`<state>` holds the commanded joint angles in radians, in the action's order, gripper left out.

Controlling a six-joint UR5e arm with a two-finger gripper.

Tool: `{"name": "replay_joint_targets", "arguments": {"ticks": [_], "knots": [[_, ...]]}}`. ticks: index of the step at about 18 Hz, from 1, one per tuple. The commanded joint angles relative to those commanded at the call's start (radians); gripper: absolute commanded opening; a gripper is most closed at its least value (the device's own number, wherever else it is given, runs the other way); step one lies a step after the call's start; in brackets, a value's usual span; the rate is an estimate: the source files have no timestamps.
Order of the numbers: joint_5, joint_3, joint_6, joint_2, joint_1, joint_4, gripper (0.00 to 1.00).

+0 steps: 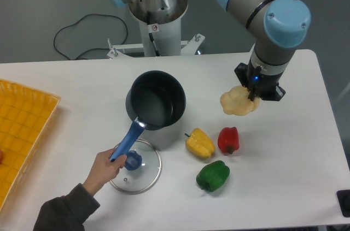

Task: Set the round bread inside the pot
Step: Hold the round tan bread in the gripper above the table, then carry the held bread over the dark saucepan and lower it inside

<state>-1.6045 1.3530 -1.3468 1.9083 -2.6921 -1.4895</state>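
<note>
The round bread (pixel 237 101) is a pale tan bun with scalloped edges, held above the right part of the white table. My gripper (pixel 255 95) is directly over its right edge; the fingers grip it and the bread is lifted. The pot (pixel 156 100) is dark grey, open and empty, left of the bread. A human hand (pixel 102 169) holds the end of its blue handle (pixel 127 141).
A glass lid with a blue knob (pixel 135 166) lies under the pot handle. A yellow pepper (pixel 199 143), a red pepper (pixel 228 140) and a green pepper (pixel 213 176) sit in front of the bread. A yellow tray (pixel 22 127) is at the left edge.
</note>
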Motion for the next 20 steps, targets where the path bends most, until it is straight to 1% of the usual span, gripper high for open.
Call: {"name": "replay_joint_targets", "arguments": {"ticks": [11, 13, 15, 17, 20], "knots": [[0.001, 0.018, 0.005, -0.008, 0.008, 0.005, 0.00], [0.003, 0.031, 0.009, -0.009, 0.027, 0.005, 0.00], [0.005, 0.041, 0.012, -0.024, 0.049, 0.006, 0.00], [0.026, 0.069, 0.034, -0.054, 0.067, 0.009, 0.00], [0.031, 0.092, 0.090, -0.086, 0.123, 0.009, 0.00]]}}
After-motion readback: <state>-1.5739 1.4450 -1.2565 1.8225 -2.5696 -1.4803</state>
